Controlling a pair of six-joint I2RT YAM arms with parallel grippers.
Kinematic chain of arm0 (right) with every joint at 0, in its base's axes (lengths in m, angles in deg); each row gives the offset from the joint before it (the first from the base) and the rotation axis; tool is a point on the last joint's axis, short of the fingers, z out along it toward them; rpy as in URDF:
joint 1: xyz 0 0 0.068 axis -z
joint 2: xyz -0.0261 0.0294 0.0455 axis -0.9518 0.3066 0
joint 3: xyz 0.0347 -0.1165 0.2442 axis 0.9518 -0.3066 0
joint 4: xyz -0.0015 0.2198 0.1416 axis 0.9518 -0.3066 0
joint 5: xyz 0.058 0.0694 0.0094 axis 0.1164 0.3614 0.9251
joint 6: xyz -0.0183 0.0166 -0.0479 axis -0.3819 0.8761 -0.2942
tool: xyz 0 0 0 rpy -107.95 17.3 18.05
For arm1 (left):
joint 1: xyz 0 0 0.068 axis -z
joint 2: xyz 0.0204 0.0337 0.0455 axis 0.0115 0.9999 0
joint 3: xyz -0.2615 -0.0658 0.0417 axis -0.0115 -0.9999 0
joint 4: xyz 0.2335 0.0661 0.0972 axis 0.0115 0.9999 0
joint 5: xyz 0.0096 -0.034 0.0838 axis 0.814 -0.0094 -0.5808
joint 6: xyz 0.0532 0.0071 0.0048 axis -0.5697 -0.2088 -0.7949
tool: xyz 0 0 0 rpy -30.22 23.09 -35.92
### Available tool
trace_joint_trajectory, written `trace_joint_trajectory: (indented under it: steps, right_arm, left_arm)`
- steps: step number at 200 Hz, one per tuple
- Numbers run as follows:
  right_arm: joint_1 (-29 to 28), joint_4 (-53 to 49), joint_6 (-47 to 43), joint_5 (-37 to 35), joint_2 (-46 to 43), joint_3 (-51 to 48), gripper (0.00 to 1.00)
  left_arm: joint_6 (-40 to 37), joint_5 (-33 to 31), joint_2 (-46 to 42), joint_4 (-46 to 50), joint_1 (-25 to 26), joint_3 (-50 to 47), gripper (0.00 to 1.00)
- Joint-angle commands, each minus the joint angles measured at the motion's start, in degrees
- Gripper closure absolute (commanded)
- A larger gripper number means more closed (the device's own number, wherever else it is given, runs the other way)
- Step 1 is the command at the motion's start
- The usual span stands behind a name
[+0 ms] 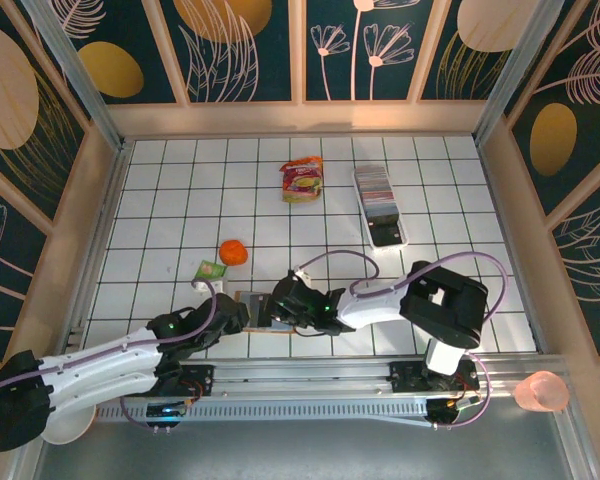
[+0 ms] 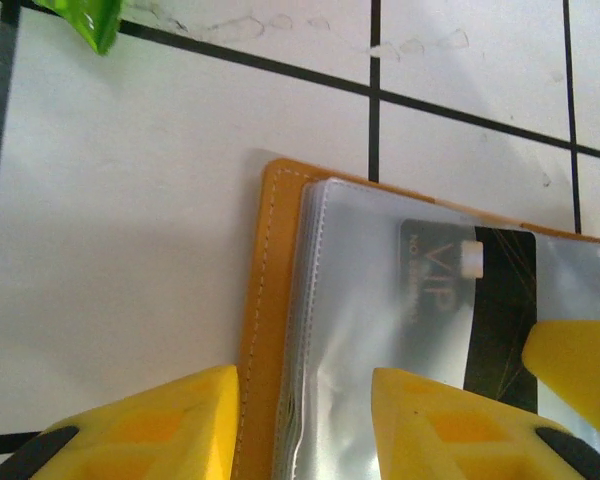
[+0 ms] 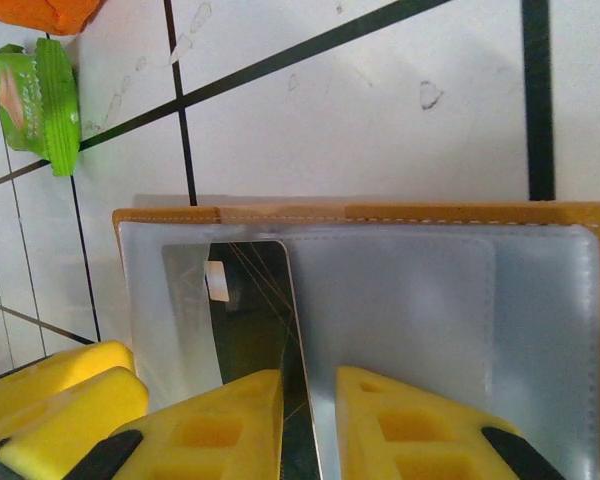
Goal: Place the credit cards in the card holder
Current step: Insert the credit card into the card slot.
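- Near edge, lower right of the overhead view: a pink cup (image 1: 542, 392) stands on the metal ledge outside the tiled table (image 1: 160, 200).
- Low centre of the overhead view, just past the arm bases: the card holder (image 1: 252, 306) lies open and flat on the tiles, its orange-brown cover edging a stack of clear sleeves.
- Inside the holder: one dark card (image 3: 248, 320) marked "VIP" sits part-way into a sleeve, its long edge slanting out toward the lower centre of the right wrist view.
- The left gripper (image 2: 302, 388) stands half-wide astride the holder's stitched edge, one yellow finger on the bare tile, the other over the sleeves. Nothing is pinched.
- The right gripper (image 3: 308, 380) is parted by a narrow gap. The dark card's edge runs down into that gap, with neither pad seen pressing it.
- The left arm (image 1: 110, 365) stretches low from the lower left corner up and right to the holder. The right arm (image 1: 445, 305) folds at the right, its forearm reaching left to the same spot.
- Mid-table, left of centre: an orange ball (image 1: 233, 252) with a small green packet (image 1: 210, 270) just beside it.
- Far side, upper centre: a red-and-yellow snack packet (image 1: 302, 180). To its right, a long clear tray (image 1: 388, 238) holds a row of credit cards (image 1: 375, 190), its nearer end holding dark ones.
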Motion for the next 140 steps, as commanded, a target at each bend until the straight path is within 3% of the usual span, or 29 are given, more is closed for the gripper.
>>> trace_joint_trajectory:
  steps: [1,22,69,140]
  right_arm:
    - [0.4,-4.5,-1.7,0.2,2.2,1.9,0.79]
    - [0.4,-5.2,-2.0,0.5,2.6,2.8,0.79]
    - [0.1,-9.2,-4.1,0.0,3.8,7.1,0.82]
    - [0.1,-7.7,-4.6,0.5,5.1,9.2,0.84]
  left_arm:
    - [-0.2,-1.1,-1.0,1.8,-1.8,-0.9,0.63]
    - [-1.1,3.0,-0.5,-2.5,-4.5,-2.7,0.69]
    - [-1.7,6.7,5.3,-7.8,-4.8,-3.3,0.82]
    - [-1.3,11.1,5.5,-10.8,-4.8,-4.5,0.84]
